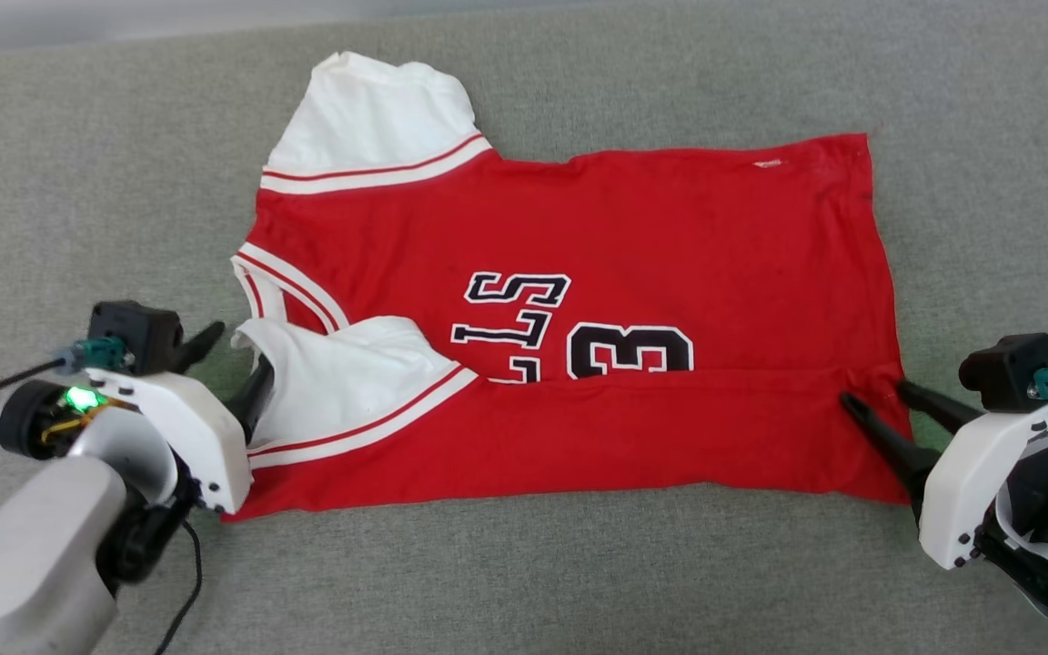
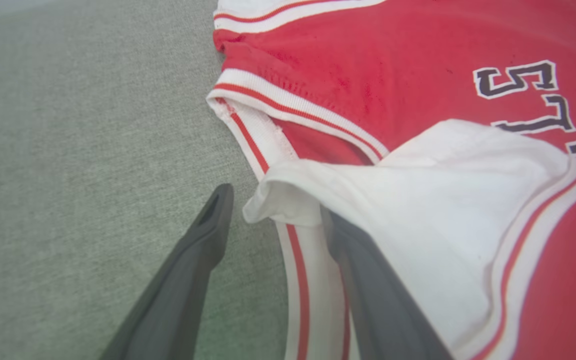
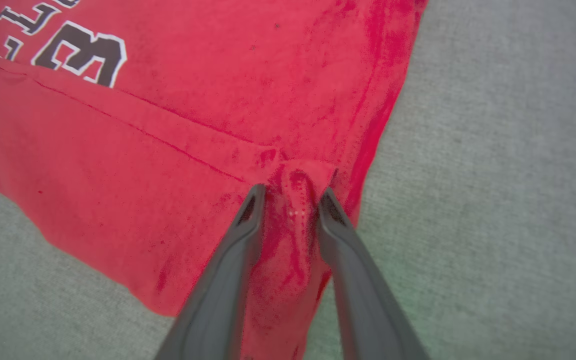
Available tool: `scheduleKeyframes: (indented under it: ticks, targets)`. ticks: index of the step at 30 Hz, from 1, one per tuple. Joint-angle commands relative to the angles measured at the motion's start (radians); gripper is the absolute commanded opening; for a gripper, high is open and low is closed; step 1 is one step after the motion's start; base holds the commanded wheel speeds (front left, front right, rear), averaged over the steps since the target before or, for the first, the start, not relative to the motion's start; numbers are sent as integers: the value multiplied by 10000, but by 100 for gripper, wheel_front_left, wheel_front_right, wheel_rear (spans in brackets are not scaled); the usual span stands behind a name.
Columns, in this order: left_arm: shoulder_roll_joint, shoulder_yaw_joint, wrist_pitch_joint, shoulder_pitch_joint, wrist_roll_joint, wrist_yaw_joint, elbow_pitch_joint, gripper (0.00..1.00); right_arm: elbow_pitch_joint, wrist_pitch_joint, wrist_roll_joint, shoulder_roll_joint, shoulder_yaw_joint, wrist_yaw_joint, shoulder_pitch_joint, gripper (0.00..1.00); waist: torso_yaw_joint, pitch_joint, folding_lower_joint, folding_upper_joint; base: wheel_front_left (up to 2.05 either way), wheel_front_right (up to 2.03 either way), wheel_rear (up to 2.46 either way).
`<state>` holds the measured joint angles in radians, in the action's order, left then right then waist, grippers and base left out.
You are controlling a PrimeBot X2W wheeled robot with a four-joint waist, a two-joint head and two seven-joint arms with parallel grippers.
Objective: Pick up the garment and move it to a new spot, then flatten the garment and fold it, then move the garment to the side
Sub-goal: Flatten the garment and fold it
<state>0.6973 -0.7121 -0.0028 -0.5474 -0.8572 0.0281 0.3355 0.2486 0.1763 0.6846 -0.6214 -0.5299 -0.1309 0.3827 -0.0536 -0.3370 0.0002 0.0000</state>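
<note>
1. Dark fingers of the left end effector (image 1: 244, 347) stood wide apart, released. One lay on the bare desk (image 1: 524, 564); the other was tucked under the edge of the near sleeve (image 1: 351, 382).
2. The right end effector (image 1: 871, 392) was also released. Its fingers were parted on either side of a small pucker in the hem (image 3: 293, 190).
3. The garment (image 1: 633, 236) lay flat on the grey desk between the two end effectors, with its collar (image 1: 278, 282) towards the left one and its hem towards the right one.
4. Its near long edge was folded up over the front, and that plain red band covered the lower parts of the black letters and the number (image 1: 629, 350).
5. The white near sleeve lay folded onto the front, just beside the collar.
6. The far sleeve (image 1: 369, 118) was spread out on the desk at the far left corner.
</note>
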Motion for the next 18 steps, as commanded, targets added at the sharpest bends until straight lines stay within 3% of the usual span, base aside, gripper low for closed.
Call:
scheduleKeyframes:
  ticks: [1, 8, 12, 18]
  targets:
    - [115, 74, 54, -242, -1, 70, -67, 100, -95, -82, 0, 13, 26, 3, -67, 100, 62, 215, -2, 0, 0, 0, 0]
    - [1134, 205, 1999, -851, -535, -4, -1263, 100, -480, -129, -106, -79, 242, 3, -357, 100, 164, 668, -2, 0, 0, 0, 0]
    - [1726, 119, 3775, -1300, -1050, -110, -2060, 100, -654, -22, -195, -67, 312, 3, -365, 100, 178, 752, -2, 0, 0, 0, 0]
    - [2181, -379, 6571, -1764, -1905, -221, -2796, 100, -856, 184, -265, -3, 247, 3, -226, 100, 147, 742, -2, 0, 0, 0, 0]
